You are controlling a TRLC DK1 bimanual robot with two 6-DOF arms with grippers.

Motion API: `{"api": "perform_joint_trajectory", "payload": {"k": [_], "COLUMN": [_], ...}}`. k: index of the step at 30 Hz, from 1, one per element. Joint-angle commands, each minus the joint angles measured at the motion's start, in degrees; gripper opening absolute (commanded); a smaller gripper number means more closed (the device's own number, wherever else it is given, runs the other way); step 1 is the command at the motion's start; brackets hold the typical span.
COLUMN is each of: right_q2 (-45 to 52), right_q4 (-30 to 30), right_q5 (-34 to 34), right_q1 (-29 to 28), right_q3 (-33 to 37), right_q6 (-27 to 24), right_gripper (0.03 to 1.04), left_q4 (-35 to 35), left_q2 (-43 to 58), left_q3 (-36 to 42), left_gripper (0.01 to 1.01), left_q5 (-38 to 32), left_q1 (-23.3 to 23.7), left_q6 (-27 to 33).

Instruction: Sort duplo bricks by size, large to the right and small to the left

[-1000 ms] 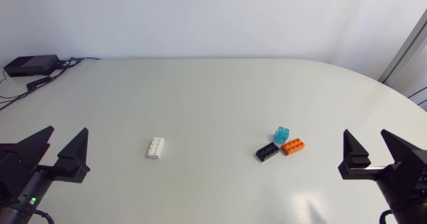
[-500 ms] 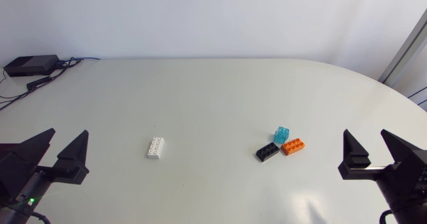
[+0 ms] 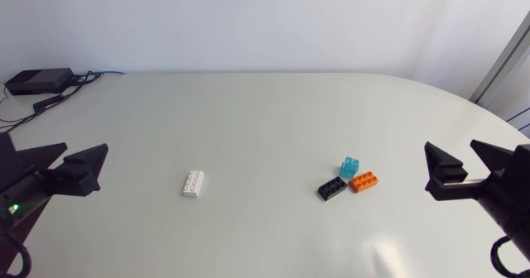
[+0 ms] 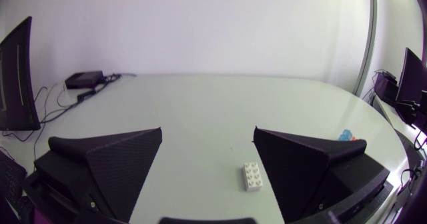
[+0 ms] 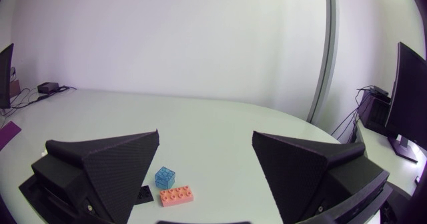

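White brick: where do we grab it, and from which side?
Probably best to take the white brick by its two long side walls, coming straight down from above, jaws across the short width. It lies flat, studs up, alone on the table, so both long walls are free.

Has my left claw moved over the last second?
Yes. In the head view the left claw has risen a little; the white brick has stayed put.
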Motion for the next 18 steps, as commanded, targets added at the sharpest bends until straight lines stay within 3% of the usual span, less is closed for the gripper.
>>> {"api": "perform_joint_trajectory", "payload": {"k": [1,6,8,18], "right_q2": [3.98,9.17,10.75,15.84], "right_q4": [-2.05,-4.69,-5.48,-12.77], "right_q5": [-0.39,-0.31,-0.31,-0.57], "right_q1": [1.25,1.96,1.96,1.6], "right_q3": [3.35,7.04,7.92,11.0], "right_q6": [0.12,2.58,3.55,4.87], "right_gripper": [1.0,1.0,1.0,1.0], "left_q4": [-4.8,-12.89,-14.38,-19.39], "left_q2": [10.72,27.94,34.27,62.48], "left_q3": [7.61,18.51,21.32,34.24], "left_gripper": [0.954,0.962,0.959,0.957], "left_q5": [0.06,1.2,3.92,4.01], "left_q1": [-0.49,-3.83,-5.67,-14.99], "left_q6": [-0.76,-0.4,-0.4,-3.92]}}
